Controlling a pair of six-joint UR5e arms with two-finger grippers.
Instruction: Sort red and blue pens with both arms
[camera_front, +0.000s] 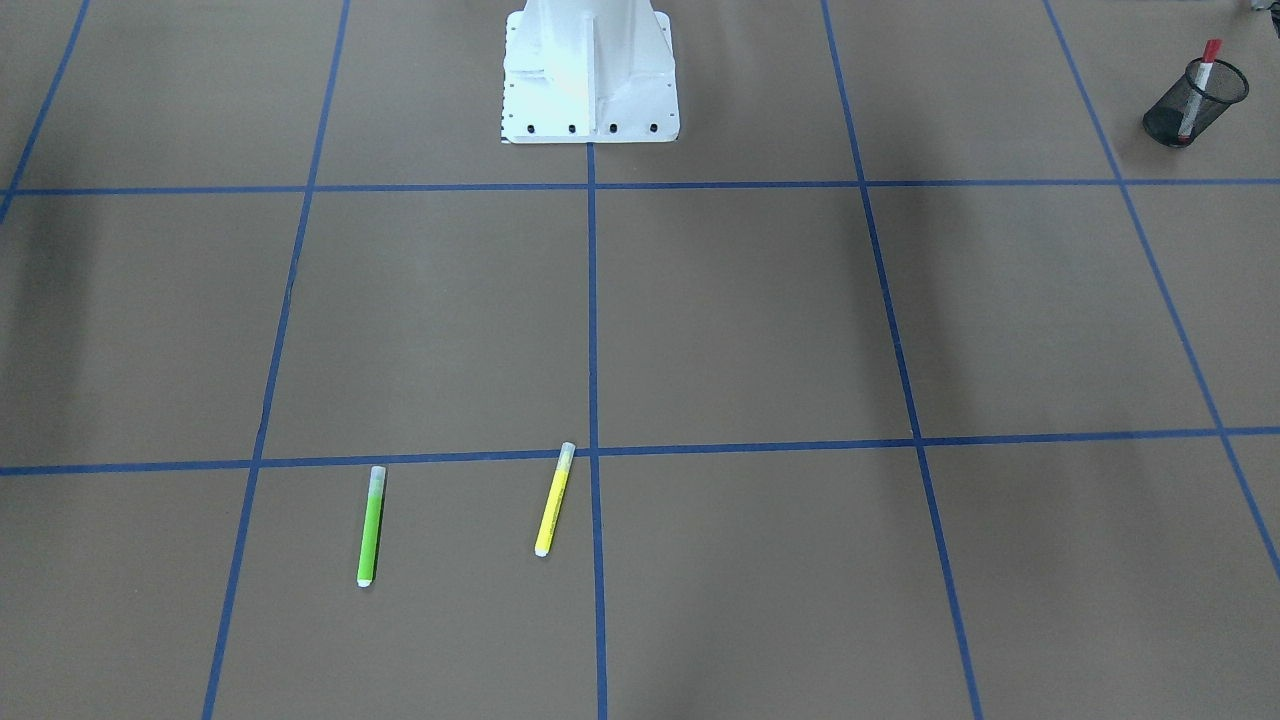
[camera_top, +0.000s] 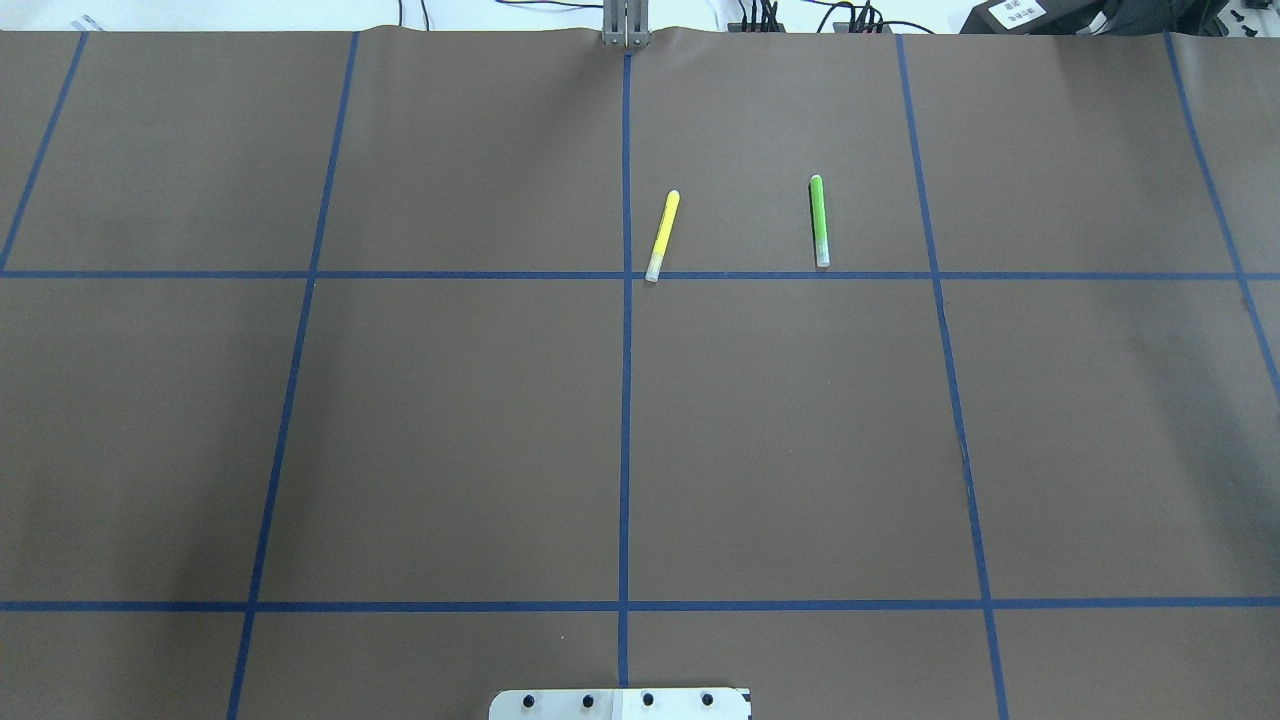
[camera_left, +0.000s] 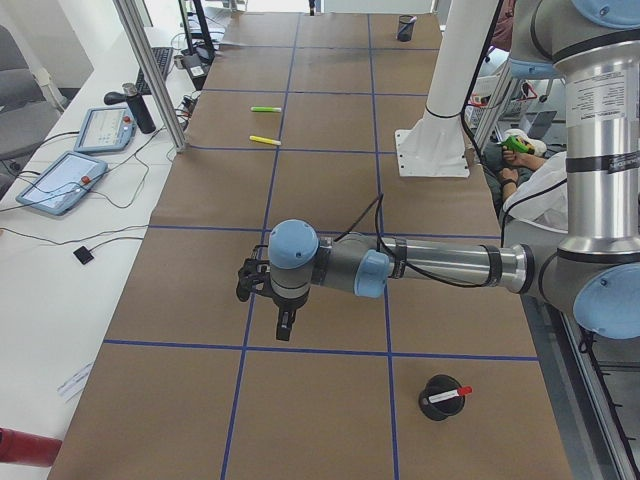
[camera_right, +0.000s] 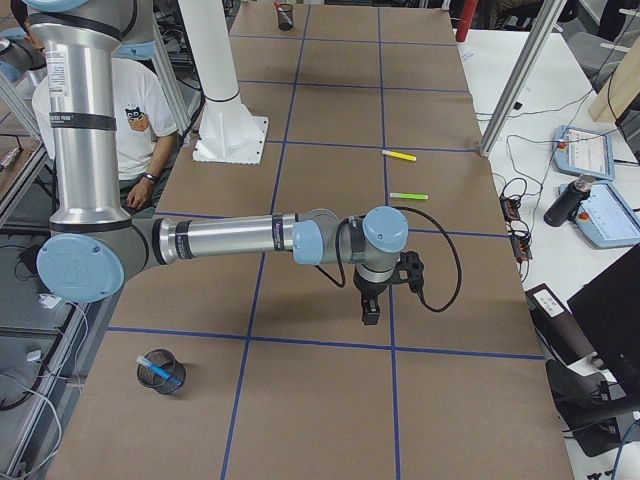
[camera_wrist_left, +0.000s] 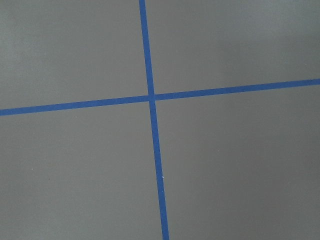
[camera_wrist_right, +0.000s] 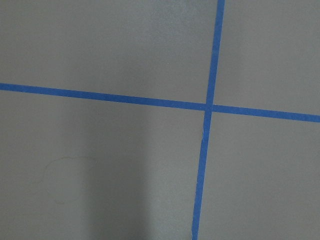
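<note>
The red pen (camera_front: 1200, 88) stands in a black mesh cup (camera_front: 1170, 120) at the table corner on my left side; in the exterior left view the red pen (camera_left: 445, 396) lies across that cup (camera_left: 428, 408). The blue pen (camera_right: 158, 369) rests in a second mesh cup (camera_right: 172, 383) on my right side. My left gripper (camera_left: 285, 325) hangs over the mat, pointing down, apart from its cup. My right gripper (camera_right: 370, 314) hangs likewise over the mat. Both show only in side views, so I cannot tell whether they are open or shut. Both wrist views show only mat and tape.
A green marker (camera_top: 819, 222) and a yellow marker (camera_top: 663, 236) lie on the brown mat's far half. Blue tape lines (camera_top: 626, 400) grid the mat. The white robot base (camera_front: 590, 75) stands mid-edge. A person (camera_right: 150, 110) sits behind it. Teach pendants (camera_left: 60, 180) lie beside the table.
</note>
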